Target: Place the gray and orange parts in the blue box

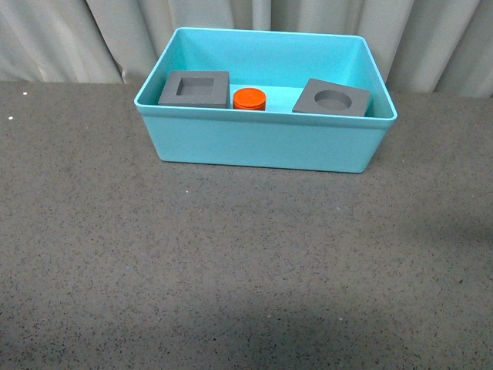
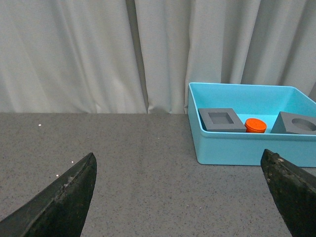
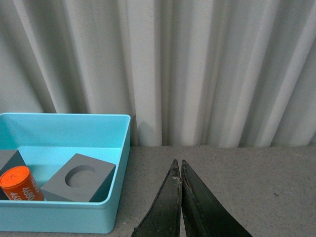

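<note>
Orange cylinder (image 3: 18, 183) in blue box (image 1: 262, 146), "4680" print legible only in right wrist view, left jaws released, right jaws clenched empty

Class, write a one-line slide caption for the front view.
Two gray cubes and an orange cylinder sit inside the blue box.

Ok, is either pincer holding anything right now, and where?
Nothing is held. The left pincer is open and empty; the right pincer is shut on nothing, and both hover outside the turquoise plastic box.

A dark gray speckled tabletop (image 1: 231, 262) (a few white flecks) meets pale pleated curtains (image 1: 77, 38) behind.
</note>
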